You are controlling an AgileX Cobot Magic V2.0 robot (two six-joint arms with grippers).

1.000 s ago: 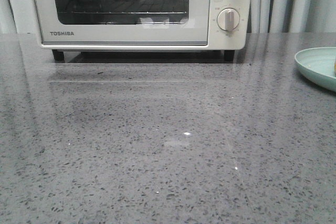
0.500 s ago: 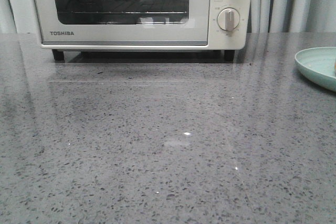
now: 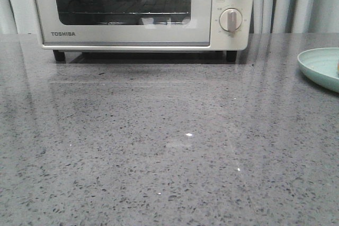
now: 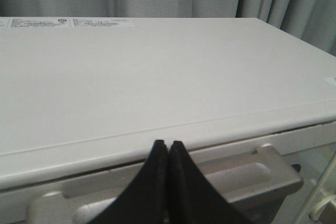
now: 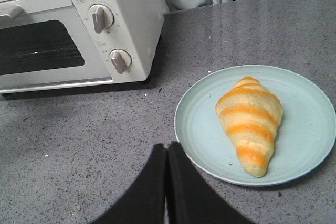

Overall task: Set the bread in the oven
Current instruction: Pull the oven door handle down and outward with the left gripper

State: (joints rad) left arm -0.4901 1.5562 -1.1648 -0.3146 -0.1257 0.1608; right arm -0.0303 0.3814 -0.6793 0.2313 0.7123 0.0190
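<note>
the oven (image 3: 140, 9) stands at the back of the grey speckled table (image 3: 169, 141), its glass door closed and the wire rack showing dimly through the window. two round knobs (image 3: 231, 19) sit one above the other on its right side, and short black feet hold it just off the table. the bread (image 5: 251, 121) lies on a pale green plate (image 5: 202, 129), its tapered end pointing toward the near rim; the plate rests on the table to the right of the oven, apart from it. in the front view only the plate's edge (image 3: 318, 67) shows at the right border. the left fingers (image 4: 168, 148) are pressed together with nothing between them, poised above the oven's door handle (image 4: 247, 174) at the front edge of its flat top. the right fingers (image 5: 167, 150) are also closed and empty, hovering over the table just beside the plate's near rim.
</note>
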